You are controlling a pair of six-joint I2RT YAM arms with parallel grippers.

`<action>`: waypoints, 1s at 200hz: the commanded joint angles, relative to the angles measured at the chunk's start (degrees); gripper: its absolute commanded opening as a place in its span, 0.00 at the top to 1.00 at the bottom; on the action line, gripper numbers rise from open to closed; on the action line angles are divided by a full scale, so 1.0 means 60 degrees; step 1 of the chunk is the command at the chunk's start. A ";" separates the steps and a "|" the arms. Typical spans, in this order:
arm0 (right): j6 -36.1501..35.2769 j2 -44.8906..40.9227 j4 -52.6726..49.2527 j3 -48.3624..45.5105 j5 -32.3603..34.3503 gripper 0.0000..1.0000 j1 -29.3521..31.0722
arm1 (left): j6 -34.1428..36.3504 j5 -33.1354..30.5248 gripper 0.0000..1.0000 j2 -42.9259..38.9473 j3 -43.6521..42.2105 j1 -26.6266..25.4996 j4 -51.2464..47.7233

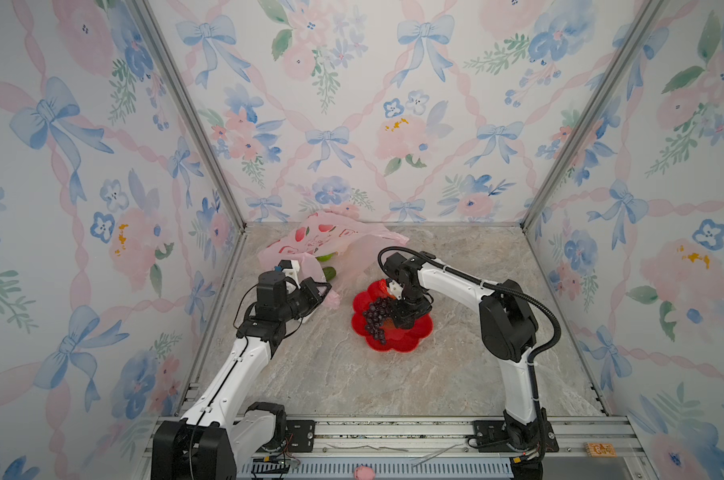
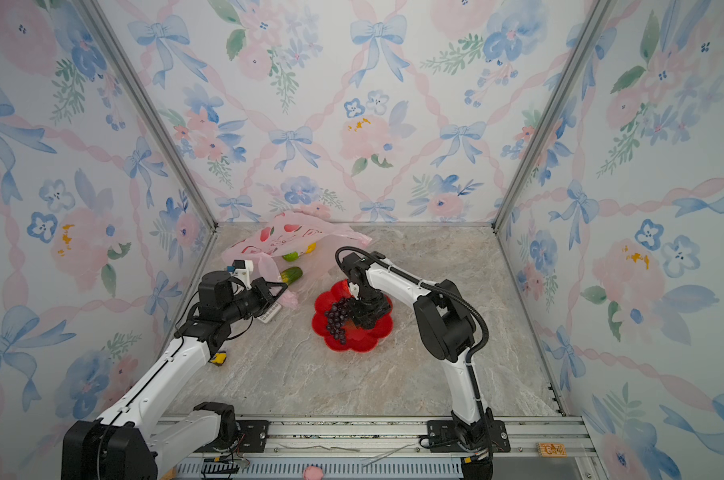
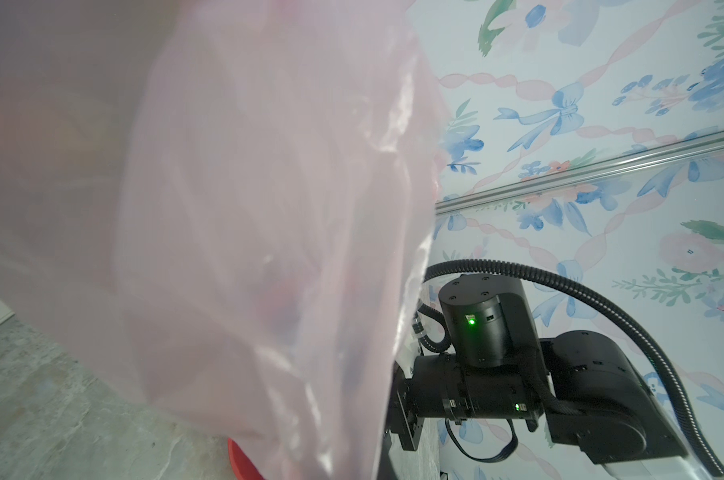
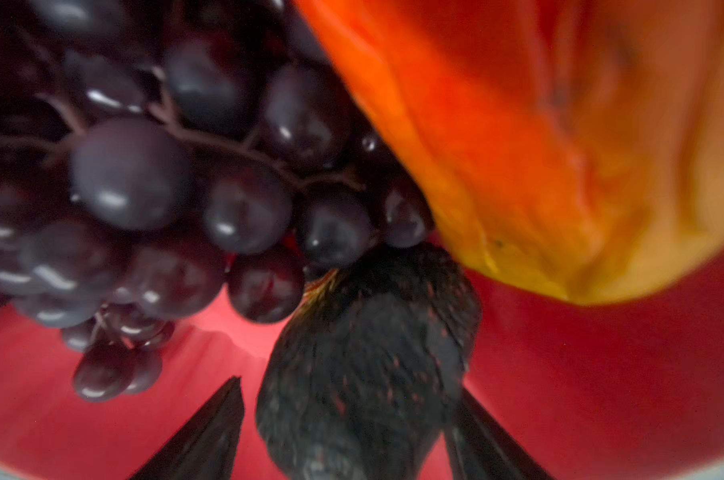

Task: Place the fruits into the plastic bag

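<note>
The pink plastic bag (image 1: pixel 331 239) (image 2: pixel 285 237) lies at the back left and fills the left wrist view (image 3: pixel 227 208). My left gripper (image 1: pixel 325 291) (image 2: pixel 283 293) is shut on a bunched edge of it. A green round fruit (image 2: pixel 289 256), a yellow one (image 2: pixel 311 248) and a cucumber-like piece (image 2: pixel 291 274) sit at the bag's mouth. On the red plate (image 1: pixel 393 343) (image 4: pixel 601 374) lie the grape bunch (image 1: pixel 376 313) (image 4: pixel 144 187), a red-yellow mango (image 4: pixel 559 145) and a blackish oval (image 4: pixel 368 365). My right gripper (image 1: pixel 401 318) (image 4: pixel 350 384) is open, its jaws on either side of the oval.
A white keypad-like object (image 2: pixel 268 313) lies under my left wrist. A small yellow-black item (image 2: pixel 218 358) sits by the left arm. A pink ball (image 1: pixel 363 471) rests on the front rail. Flowered walls with metal posts close in three sides.
</note>
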 commanded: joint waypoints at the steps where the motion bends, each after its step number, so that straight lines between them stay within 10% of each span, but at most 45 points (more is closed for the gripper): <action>1: -0.0013 0.0124 -0.0057 -0.0083 0.0148 0.27 0.0071 | 0.0048 0.0120 1.00 -0.0095 0.0105 0.0088 -0.0203; 66: 0.0093 -0.0464 0.0034 -0.0427 0.0260 0.54 0.0045 | 0.0043 0.0091 1.00 0.0008 0.0145 0.0076 -0.0200; 117: 0.0530 -0.1785 -0.0135 -0.0748 -0.0253 0.57 -0.0179 | 0.0048 0.0116 1.00 0.0022 0.0166 0.0076 -0.0183; 200: 0.5323 -0.1839 0.5805 -0.0702 -0.6523 0.57 -0.0922 | -0.0025 0.0392 1.00 -0.0023 0.0288 0.0077 -0.0157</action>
